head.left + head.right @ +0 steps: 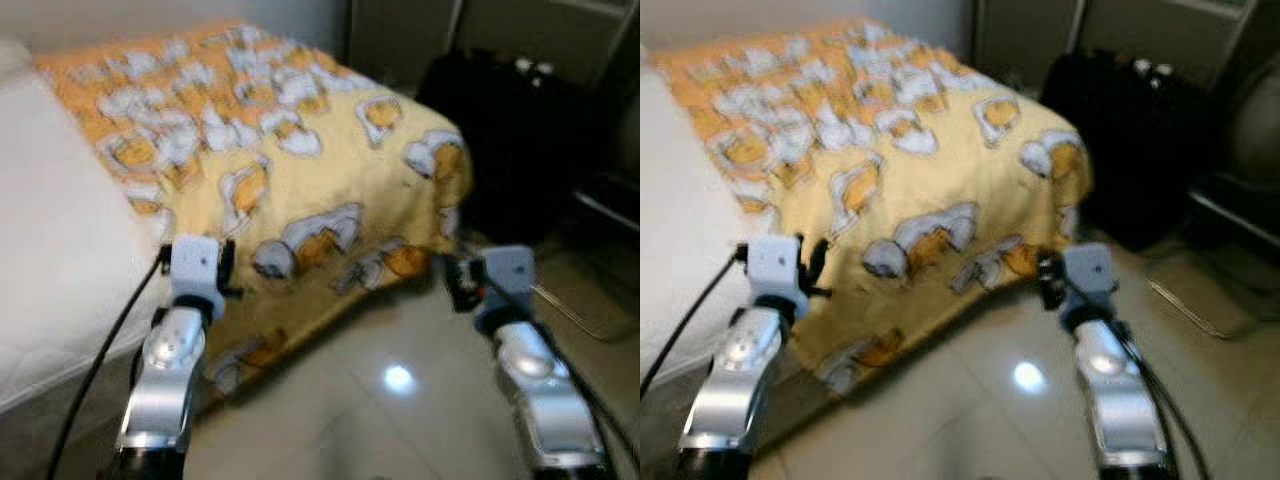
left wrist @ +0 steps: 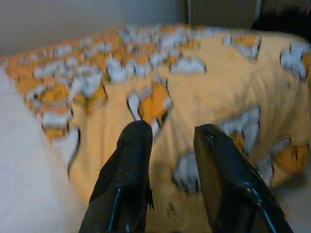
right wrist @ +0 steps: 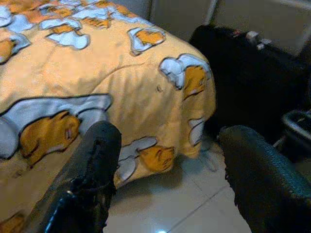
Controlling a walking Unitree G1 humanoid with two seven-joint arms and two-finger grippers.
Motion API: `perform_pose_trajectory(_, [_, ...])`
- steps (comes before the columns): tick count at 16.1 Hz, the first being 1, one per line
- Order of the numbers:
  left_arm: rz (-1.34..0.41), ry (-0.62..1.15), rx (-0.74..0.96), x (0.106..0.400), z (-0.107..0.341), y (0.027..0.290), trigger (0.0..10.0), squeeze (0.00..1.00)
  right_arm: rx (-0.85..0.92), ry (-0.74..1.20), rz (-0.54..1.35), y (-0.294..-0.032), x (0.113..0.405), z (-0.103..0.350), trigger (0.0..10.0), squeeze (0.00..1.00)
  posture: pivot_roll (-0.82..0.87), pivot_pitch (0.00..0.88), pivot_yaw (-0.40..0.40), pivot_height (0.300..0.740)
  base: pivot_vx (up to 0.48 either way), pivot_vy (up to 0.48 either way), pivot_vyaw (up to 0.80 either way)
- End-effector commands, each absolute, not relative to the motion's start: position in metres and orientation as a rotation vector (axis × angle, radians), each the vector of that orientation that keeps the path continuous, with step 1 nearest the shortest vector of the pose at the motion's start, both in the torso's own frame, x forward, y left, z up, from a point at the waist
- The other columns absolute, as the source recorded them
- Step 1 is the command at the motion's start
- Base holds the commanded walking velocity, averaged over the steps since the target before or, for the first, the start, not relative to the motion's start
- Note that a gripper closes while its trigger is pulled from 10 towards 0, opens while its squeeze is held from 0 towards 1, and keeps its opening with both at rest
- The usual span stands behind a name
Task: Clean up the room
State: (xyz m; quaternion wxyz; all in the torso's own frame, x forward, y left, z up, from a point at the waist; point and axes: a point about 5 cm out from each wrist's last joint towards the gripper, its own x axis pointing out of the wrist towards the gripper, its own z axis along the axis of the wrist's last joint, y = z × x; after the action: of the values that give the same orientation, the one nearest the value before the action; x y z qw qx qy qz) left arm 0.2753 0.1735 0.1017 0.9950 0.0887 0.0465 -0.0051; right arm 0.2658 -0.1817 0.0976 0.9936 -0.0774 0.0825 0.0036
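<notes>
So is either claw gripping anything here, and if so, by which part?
Nothing is held. The left claw and the right claw are both open with nothing between their fingers, raised in front of the yellow blanket on the bed.

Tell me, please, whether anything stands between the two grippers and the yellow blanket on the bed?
Nothing visible does. The left gripper is open and points straight at the yellow blanket. The right gripper, also open, faces the blanket's hanging corner over bare tiled floor. The black bag stands off to the side.

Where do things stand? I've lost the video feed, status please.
Left gripper open, over the blanket at the bed's edge. Right gripper open, empty, above the floor by the bed corner. Black bag beyond.
</notes>
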Motion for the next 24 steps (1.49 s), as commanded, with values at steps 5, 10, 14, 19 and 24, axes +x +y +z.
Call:
perform_pose_trajectory(5, [0.000, 0.068, 0.190, 0.280, 0.110, 0.177, 10.0, 0.38, -0.139, 0.127, 0.054, -0.168, 0.273, 0.101, 10.0, 0.00, 0.02, 0.000, 0.022, 0.740, 0.000, 0.000, 0.00])
perform_pose_trajectory(10, [0.035, 0.066, 0.190, 0.280, 0.108, 0.182, 10.0, 0.35, -0.163, 0.132, 0.060, -0.167, 0.280, 0.099, 10.0, 0.00, 0.05, 0.000, 0.000, 0.740, 0.000, 0.000, 0.00])
perform_pose_trajectory(14, [0.063, 0.081, 0.161, 0.281, 0.106, 0.184, 10.0, 0.34, -0.168, 0.124, 0.065, -0.166, 0.286, 0.100, 10.0, 0.00, 0.05, 0.000, -0.004, 0.740, 0.000, 0.000, 0.00])
perform_pose_trajectory(19, [0.021, 0.048, 0.145, 0.285, 0.111, 0.180, 10.0, 0.31, -0.176, 0.126, 0.081, -0.168, 0.283, 0.099, 10.0, 0.00, 0.04, 0.000, -0.006, 0.740, 0.065, 0.000, 0.00])
perform_pose_trajectory(24, [0.001, 0.049, 0.148, 0.283, 0.110, 0.177, 10.0, 0.32, -0.178, 0.131, 0.067, -0.172, 0.288, 0.099, 10.0, 0.00, 0.04, 0.000, -0.012, 0.740, 0.443, 0.000, 0.80])
